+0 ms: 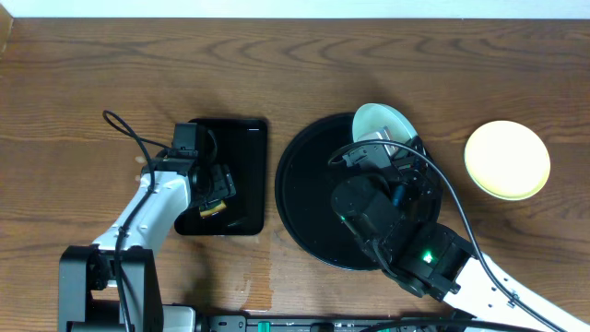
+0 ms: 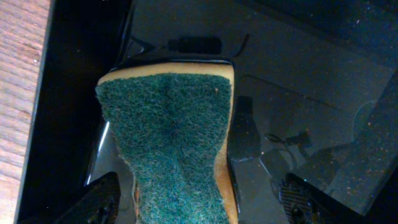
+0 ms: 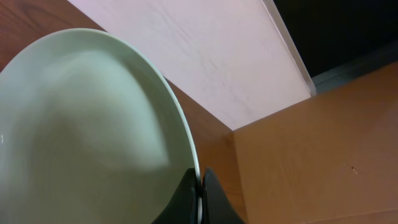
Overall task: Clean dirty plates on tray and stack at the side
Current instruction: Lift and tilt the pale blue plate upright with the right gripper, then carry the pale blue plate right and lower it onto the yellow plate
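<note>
My right gripper (image 3: 200, 193) is shut on the rim of a pale mint plate (image 3: 87, 124) and holds it raised and tilted on edge. From overhead that plate (image 1: 381, 122) stands over the far rim of the round black tray (image 1: 309, 198), with the right gripper (image 1: 391, 146) just below it. A pale yellow plate (image 1: 507, 160) lies flat on the table to the right. My left gripper (image 2: 199, 202) is open, its fingers (image 2: 102, 199) on either side of a green-topped yellow sponge (image 2: 168, 137), which they do not touch.
The sponge lies in a smaller rectangular black tray (image 1: 241, 148) left of the round one, under my left gripper (image 1: 218, 184). The right arm (image 1: 396, 231) covers the right half of the round tray. Bare wooden table surrounds both.
</note>
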